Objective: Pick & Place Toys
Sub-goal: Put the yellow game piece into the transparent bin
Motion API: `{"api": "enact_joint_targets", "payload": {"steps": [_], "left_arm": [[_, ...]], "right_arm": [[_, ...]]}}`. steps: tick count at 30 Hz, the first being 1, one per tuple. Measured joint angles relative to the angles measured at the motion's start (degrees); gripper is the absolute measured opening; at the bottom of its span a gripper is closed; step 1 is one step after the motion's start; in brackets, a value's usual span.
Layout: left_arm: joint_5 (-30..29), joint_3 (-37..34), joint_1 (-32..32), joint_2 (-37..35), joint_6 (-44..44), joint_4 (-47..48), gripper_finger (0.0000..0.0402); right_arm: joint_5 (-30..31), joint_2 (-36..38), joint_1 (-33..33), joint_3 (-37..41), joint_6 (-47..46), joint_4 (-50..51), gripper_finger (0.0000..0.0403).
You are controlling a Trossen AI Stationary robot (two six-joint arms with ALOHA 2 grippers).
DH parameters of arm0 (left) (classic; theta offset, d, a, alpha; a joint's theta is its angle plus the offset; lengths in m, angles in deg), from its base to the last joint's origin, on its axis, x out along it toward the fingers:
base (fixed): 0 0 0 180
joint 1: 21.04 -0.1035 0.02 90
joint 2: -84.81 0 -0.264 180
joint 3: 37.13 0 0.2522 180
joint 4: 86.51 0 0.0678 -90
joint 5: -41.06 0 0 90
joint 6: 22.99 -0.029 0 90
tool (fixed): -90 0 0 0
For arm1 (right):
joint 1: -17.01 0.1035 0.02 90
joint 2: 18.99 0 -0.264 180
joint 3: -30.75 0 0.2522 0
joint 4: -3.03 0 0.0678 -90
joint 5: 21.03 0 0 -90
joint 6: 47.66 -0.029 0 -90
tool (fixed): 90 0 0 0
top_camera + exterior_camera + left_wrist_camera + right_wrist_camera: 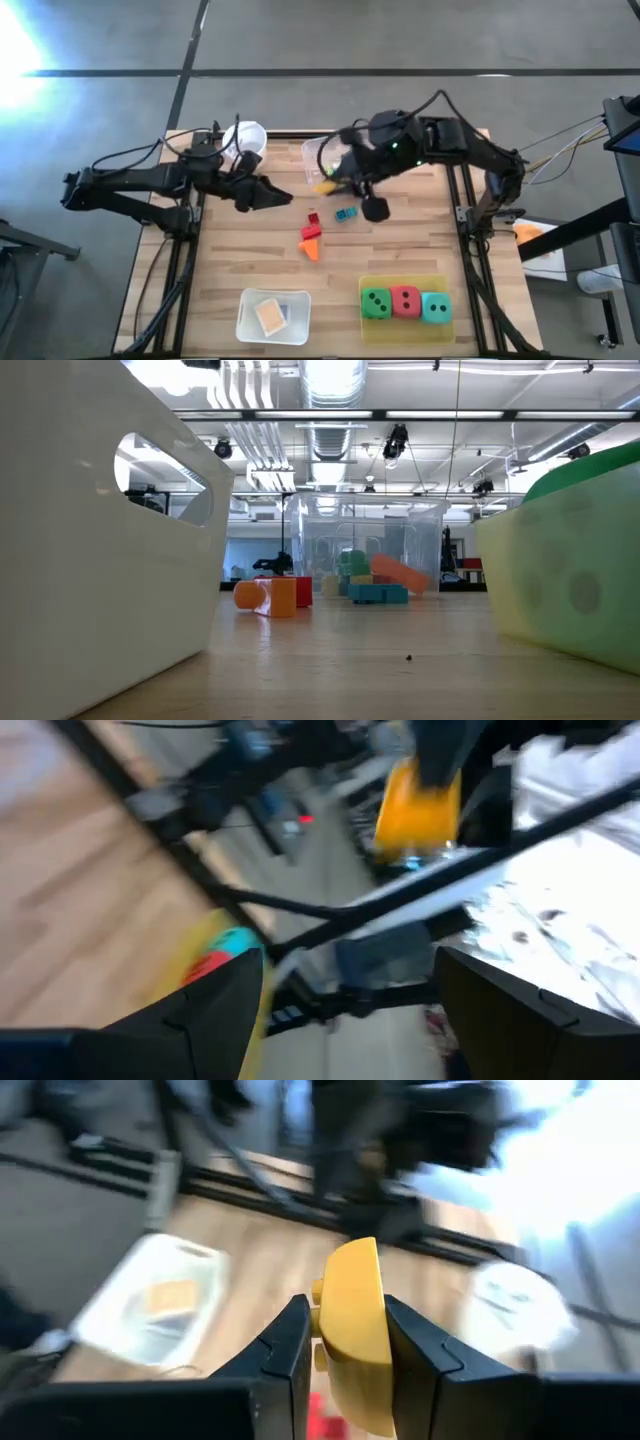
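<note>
Yellow block, rounded on top, pinched upright between the two dark fingers of the right gripper; jaws closed firmly on its sides. From above, a yellow patch at the front edge of the clear plastic tub near the far middle of the table, the right gripper directly over it. Hard to tell from overhead whether the block hangs just inside the tub's rim or just beside it.

Judged as the carrying step: one toy in hand, brought to the tub, not yet released. Next move likely calling for the block centred over the tub's opening, clear of the wall, then the jaws parted to drop it among the blocks already inside.

Left gripper just left of the tub, pointing toward table centre, jaws spread and holding nothing.

Loose on the wood nearer the middle, close to one another: a small red block, an orange block just in front of it, and a small teal block to their right. Probably the next to collect.

Near front edge: a yellow tray holding three dotted dice in a row, green die, red die, teal die, touching side by side. To its left, a white tray with a flat orange tile lying in it.

White cup at the far left, behind the left arm.
</note>
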Motion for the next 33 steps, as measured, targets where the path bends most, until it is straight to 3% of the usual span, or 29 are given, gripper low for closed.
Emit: {"api": "enact_joint_targets", "payload": {"steps": [8, 13, 22, 33], "left_arm": [[-14.0, -0.1, -1.1, -2.8, -1.1, 22.9, 0.0297], [-16.4, -0.1, -1.1, -3.2, -0.3, 30.2, 0.0297], [-16.5, -0.1, -1.1, -3.3, -1.0, 30.9, 0.0297], [-16.5, -0.1, -1.1, -4.2, -1.4, 30.9, 0.0297]], "right_arm": [[8.9, 1.8, -9.5, 0.0, -8.5, 3.3, 0.008], [10.7, 0.9, -17.0, 0.4, -18.1, 9.4, 0.008], [7.2, -4.3, -28.0, 10.4, -28.0, 16.4, 0.008], [2.3, -4.2, -29.1, 27.3, -32.2, 8.8, 0.008]]}}
